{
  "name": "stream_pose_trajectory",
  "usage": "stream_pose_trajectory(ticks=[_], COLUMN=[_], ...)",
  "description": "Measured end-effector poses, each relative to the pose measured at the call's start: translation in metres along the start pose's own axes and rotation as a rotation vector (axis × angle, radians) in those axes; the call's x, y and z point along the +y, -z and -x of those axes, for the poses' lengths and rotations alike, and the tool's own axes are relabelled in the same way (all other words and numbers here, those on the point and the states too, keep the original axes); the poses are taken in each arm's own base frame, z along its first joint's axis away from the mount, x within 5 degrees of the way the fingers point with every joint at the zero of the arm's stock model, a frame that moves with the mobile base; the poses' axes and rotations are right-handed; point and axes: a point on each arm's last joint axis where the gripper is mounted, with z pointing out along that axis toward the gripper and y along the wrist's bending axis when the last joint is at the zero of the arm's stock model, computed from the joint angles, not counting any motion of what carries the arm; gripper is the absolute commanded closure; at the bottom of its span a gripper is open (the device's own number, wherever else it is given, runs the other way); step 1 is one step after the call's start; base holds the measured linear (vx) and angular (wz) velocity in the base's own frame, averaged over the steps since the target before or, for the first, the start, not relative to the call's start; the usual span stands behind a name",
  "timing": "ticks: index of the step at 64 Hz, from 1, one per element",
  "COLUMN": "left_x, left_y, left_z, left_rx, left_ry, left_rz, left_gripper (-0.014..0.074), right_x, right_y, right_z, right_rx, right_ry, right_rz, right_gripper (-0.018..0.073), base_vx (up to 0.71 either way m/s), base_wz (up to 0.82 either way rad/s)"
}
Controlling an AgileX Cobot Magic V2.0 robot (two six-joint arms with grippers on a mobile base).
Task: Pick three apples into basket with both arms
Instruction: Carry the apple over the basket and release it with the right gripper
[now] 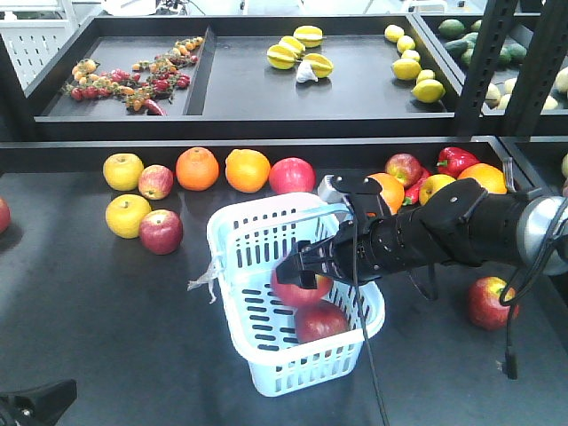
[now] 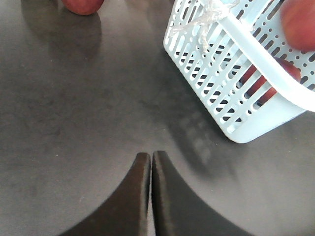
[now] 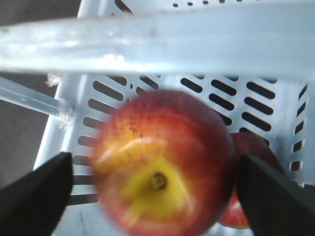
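The light blue basket (image 1: 232, 232) stands mid-table. One dark red apple (image 1: 321, 321) lies on its floor. A second apple (image 1: 300, 291), red with a yellow patch round the stem, hangs blurred just above the floor. My right gripper (image 1: 298, 266) reaches in over the rim. In the right wrist view this apple (image 3: 167, 162) sits between the fingers of the right gripper (image 3: 155, 169), which is open with a gap on each side. The other apple (image 3: 256, 152) shows behind it. My left gripper (image 2: 151, 155) is shut and empty over bare table, left of the basket (image 2: 231, 73).
More red apples lie loose: one (image 1: 161, 232) left of the basket, one (image 1: 491, 303) at the right, others in the back row with yellow apples (image 1: 123, 171), oranges (image 1: 197, 169) and a red pepper (image 1: 456, 160). A raised shelf (image 1: 266, 124) runs behind.
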Motion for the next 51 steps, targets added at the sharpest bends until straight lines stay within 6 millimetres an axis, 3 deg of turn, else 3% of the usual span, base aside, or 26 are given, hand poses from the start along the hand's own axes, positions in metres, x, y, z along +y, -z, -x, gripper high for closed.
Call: stream_pose_trajectory(ticks=[14, 25, 36, 44, 51], left_x=[0.0, 0.0, 0.0, 0.0, 0.0], left_y=[0.0, 0.0, 0.0, 0.0, 0.0], left_z=[0.0, 0.0, 0.0, 0.0, 0.0], left_rx=[0.0, 0.0, 0.0, 0.0, 0.0], left_ry=[0.0, 0.0, 0.0, 0.0, 0.0], left_rz=[0.0, 0.0, 0.0, 0.0, 0.0], left_gripper=[0.0604, 0.0604, 0.0604, 0.0604, 0.0604], right_x=[0.0, 0.003, 0.019, 0.029, 0.036], right_y=[0.0, 0.003, 0.031, 0.058, 0.087], right_z=[0.0, 0.0, 0.005, 0.007, 0.005], right_rx=[-0.002, 0.007, -0.009, -0.012, -0.004], right_ry=[0.019, 0.029, 0.081, 0.112, 0.14], right_rz=[-0.001, 0.016, 0.039, 0.004, -0.055], right_gripper=[-0.0147, -0.0057, 0.0222, 0.0555, 0.0569], base_vx=[0.0, 0.0, 0.0, 0.0, 0.0], base_wz=[0.0, 0.0, 0.0, 0.0, 0.0])
